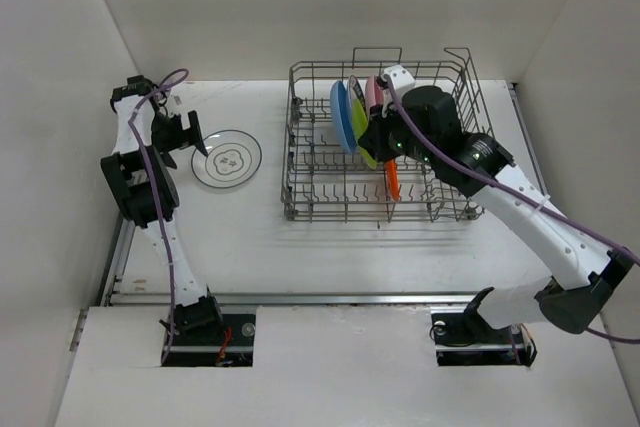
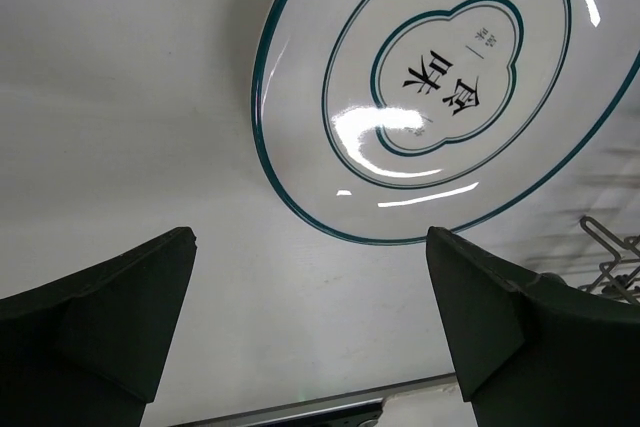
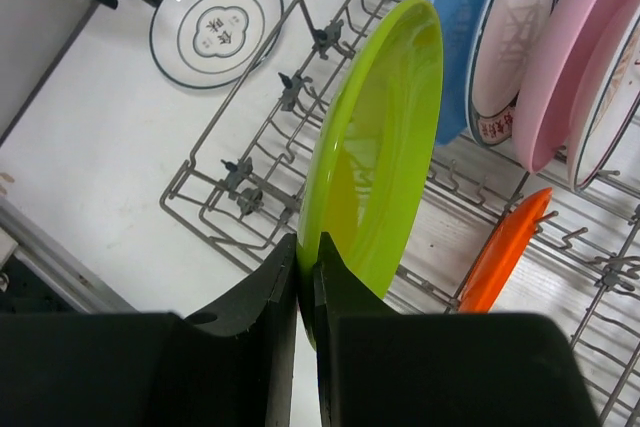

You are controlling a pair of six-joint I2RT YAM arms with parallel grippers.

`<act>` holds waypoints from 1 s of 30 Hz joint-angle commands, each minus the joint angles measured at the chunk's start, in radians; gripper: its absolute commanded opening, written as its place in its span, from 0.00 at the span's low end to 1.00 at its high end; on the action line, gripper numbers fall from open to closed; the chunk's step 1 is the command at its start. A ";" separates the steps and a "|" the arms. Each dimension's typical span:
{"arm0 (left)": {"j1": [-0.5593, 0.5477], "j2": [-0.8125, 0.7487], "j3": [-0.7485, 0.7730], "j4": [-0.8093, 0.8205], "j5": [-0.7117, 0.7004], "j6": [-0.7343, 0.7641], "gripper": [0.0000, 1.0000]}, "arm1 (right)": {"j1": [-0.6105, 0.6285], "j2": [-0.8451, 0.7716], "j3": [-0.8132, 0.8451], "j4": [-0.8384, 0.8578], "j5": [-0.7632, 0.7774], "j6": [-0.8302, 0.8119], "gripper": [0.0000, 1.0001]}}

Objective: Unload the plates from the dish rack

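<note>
The grey wire dish rack [image 1: 320, 187] stands at the table's back right. In it, my right gripper [image 3: 308, 247] is shut on the rim of an upright yellow-green plate [image 3: 385, 137]. Blue [image 3: 470, 27], pink [image 3: 570, 67] and orange [image 3: 505, 252] plates stand in the rack beside it. A white plate with dark rings [image 1: 227, 159] lies flat on the table left of the rack. My left gripper [image 2: 310, 237] is open and empty just to the left of that plate [image 2: 440, 87], not touching it.
White walls close in the table on the left, back and right. A metal rail [image 1: 300, 299] runs along the table's near edge. A corner of the rack's wire [image 2: 610, 257] shows at the right of the left wrist view.
</note>
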 commanded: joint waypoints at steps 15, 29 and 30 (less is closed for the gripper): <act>0.005 -0.293 -0.049 -0.061 -0.047 0.054 1.00 | 0.288 -0.067 0.133 -0.104 0.028 0.068 0.00; 0.005 -0.437 -0.109 -0.081 0.071 0.036 1.00 | 0.676 0.034 -0.153 -0.278 0.252 0.277 0.00; 0.005 -0.437 -0.109 -0.081 0.071 0.025 1.00 | 0.707 0.060 -0.140 -0.294 0.284 0.288 0.00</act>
